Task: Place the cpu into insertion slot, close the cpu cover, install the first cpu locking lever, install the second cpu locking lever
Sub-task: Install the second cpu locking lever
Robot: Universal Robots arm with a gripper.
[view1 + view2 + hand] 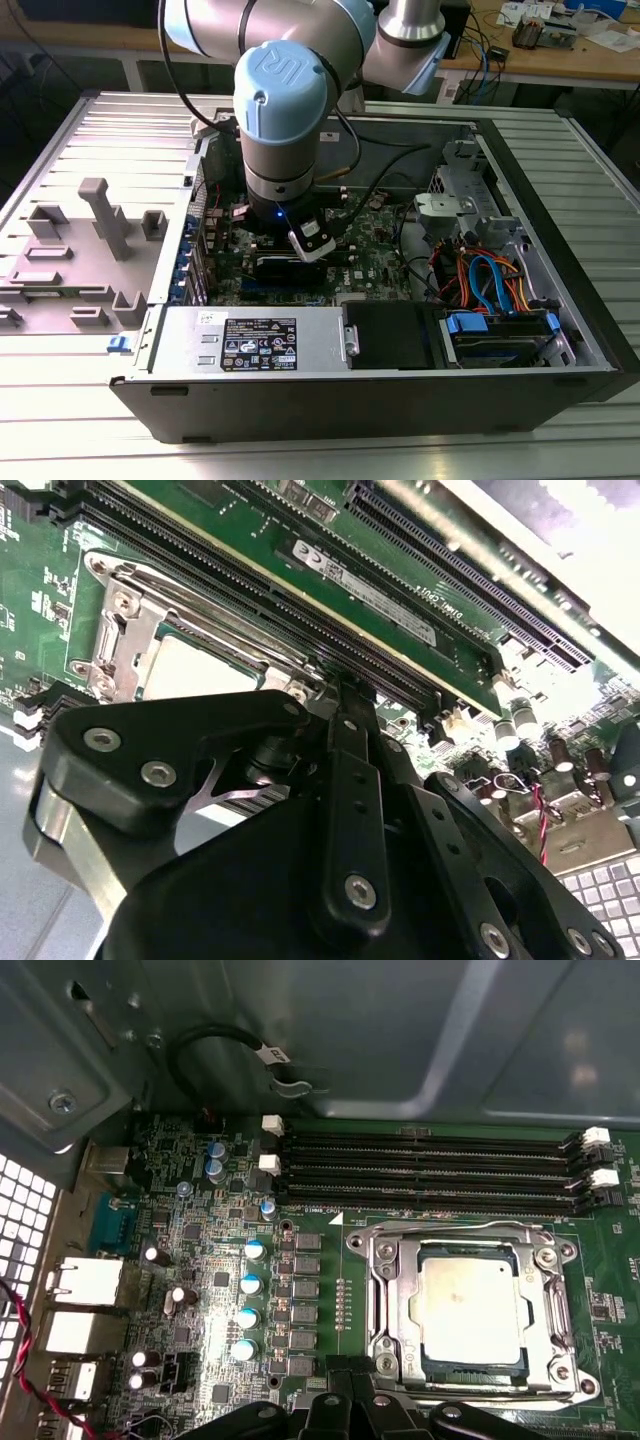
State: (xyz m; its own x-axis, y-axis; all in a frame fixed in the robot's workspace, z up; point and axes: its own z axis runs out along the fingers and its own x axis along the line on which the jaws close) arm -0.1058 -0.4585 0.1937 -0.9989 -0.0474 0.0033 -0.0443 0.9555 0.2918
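Observation:
The cpu, a flat square chip with a silvery top, lies in the insertion slot on the green board. The cpu cover, a silvery frame with a square window, lies flat around the chip. My gripper is shut with nothing in it, hovering just off the socket edge nearest the memory card. In the second wrist view the gripper hangs right beside the cpu and the cpu cover. In the exterior view the gripper is low inside the open computer case. Whether the locking levers are latched is unclear.
Long black memory slots run along both sides of the socket, one holding a memory card. Capacitors and rear ports stand beside the socket. The case wall, a power supply, cables and a grey fixture surround the work.

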